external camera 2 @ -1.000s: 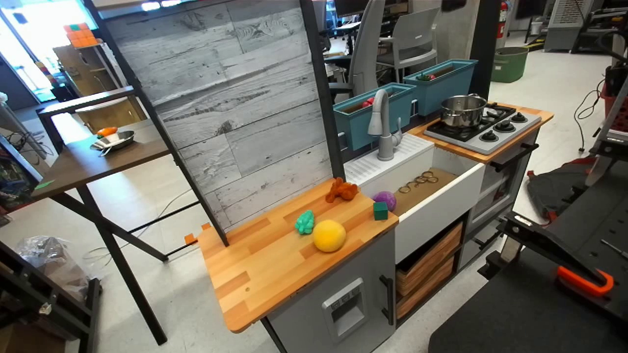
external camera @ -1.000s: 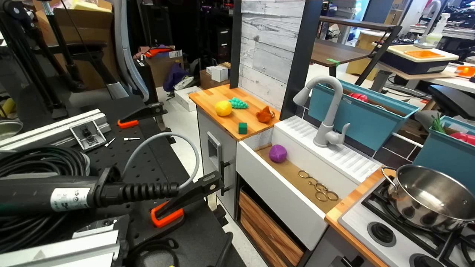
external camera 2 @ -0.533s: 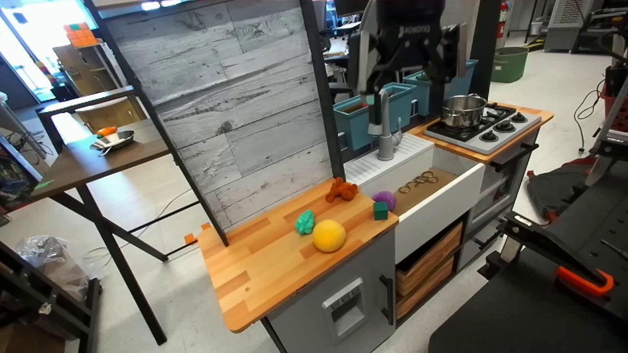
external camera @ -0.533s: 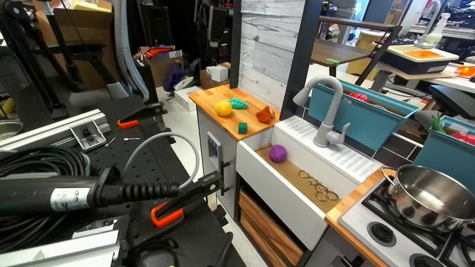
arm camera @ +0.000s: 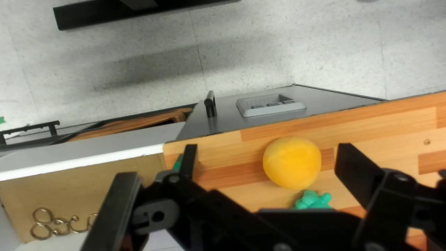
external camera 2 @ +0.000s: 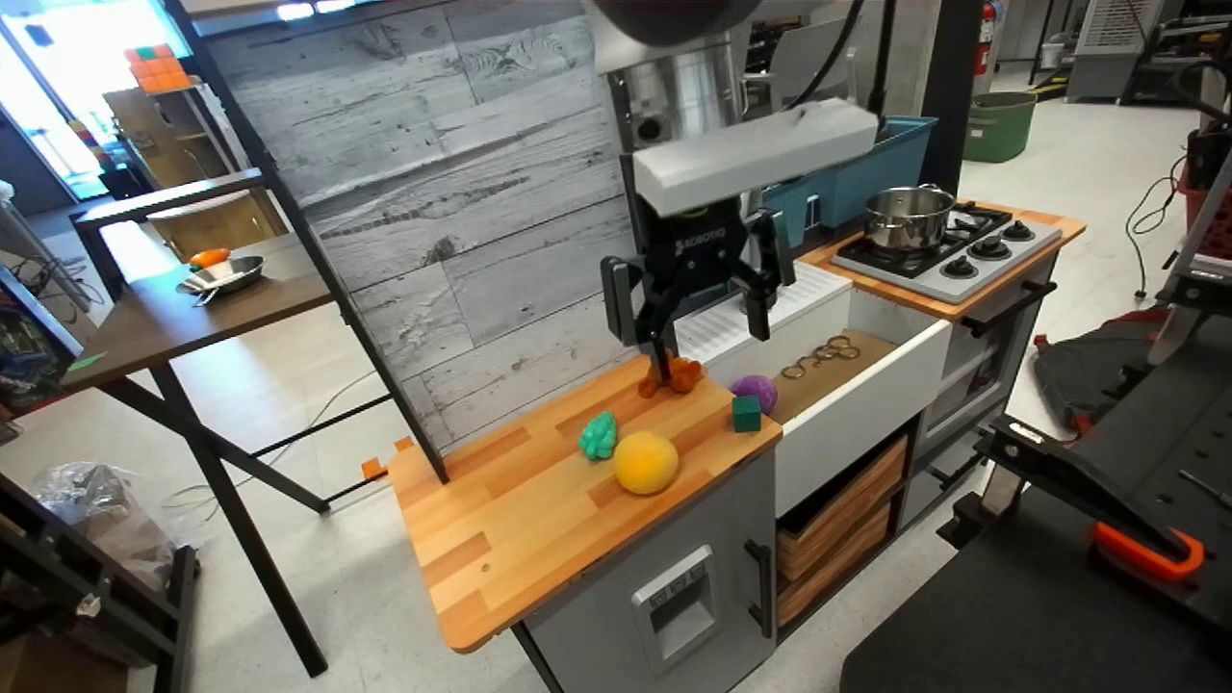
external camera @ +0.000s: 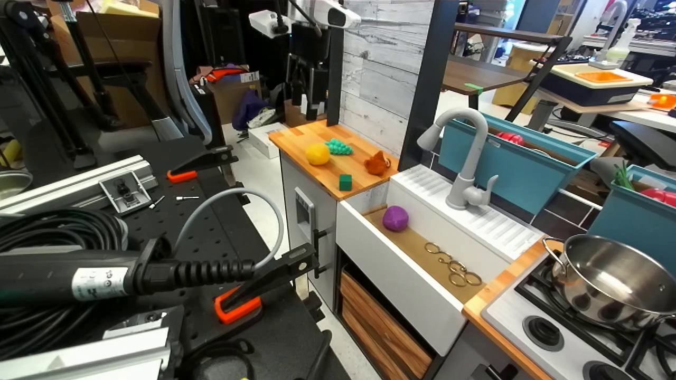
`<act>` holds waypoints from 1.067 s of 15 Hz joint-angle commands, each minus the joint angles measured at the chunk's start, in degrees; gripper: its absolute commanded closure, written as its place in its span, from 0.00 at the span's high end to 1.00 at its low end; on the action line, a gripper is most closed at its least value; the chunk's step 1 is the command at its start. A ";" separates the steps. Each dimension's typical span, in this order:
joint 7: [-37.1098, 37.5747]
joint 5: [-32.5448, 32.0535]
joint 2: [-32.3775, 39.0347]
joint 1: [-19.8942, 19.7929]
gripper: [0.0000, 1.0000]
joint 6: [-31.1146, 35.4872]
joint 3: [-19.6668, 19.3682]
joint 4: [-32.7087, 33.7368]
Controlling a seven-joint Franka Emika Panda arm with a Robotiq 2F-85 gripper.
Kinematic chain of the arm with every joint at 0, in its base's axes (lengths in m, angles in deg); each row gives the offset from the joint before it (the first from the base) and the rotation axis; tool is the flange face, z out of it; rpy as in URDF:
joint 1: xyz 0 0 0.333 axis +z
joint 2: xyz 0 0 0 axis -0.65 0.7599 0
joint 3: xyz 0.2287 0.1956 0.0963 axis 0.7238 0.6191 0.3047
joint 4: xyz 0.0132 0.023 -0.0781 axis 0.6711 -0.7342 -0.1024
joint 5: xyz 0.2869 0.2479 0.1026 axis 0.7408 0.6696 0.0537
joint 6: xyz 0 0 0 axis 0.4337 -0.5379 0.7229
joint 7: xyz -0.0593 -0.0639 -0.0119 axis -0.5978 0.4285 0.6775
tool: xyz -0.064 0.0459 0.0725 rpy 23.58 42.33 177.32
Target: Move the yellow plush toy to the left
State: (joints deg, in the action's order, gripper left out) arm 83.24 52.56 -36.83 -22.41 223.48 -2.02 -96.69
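Observation:
The yellow plush toy, a round lemon-yellow lump, rests on the wooden counter in both exterior views (external camera: 317,154) (external camera 2: 646,463). A teal knobbly toy (external camera: 339,147) (external camera 2: 598,436) lies right beside it. My gripper (external camera 2: 710,351) is open and empty, raised above the counter. In an exterior view it also shows beyond the counter (external camera: 310,108). In the wrist view the yellow toy (arm camera: 292,162) appears between the spread fingers of the gripper (arm camera: 267,154), closer to the right finger, and nothing touches it. The teal toy (arm camera: 312,199) is partly hidden there by the gripper body.
The wooden counter (external camera 2: 500,539) also holds a green cube (external camera 2: 746,414) and an orange toy (external camera: 377,163). A panelled wall (external camera 2: 462,241) stands along its back edge. The sink (external camera: 401,269) beside it holds a purple ball (external camera: 395,218) and metal rings. A grey faucet (external camera: 467,158) rises behind.
The arm and gripper have come into both exterior views from the top. Over the last half second the gripper has moved down and toward the counter. The toys have not moved.

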 commanded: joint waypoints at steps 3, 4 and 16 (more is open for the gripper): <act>0.89 -1.95 9.48 4.72 1.00 5.97 -2.23 9.52; 0.76 -1.85 11.05 5.20 1.00 6.96 -2.47 10.93; 0.43 -2.15 26.58 9.47 1.00 5.07 -5.88 26.80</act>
State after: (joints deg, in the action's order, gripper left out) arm 83.55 51.51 -13.92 -14.08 230.43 -6.54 -75.22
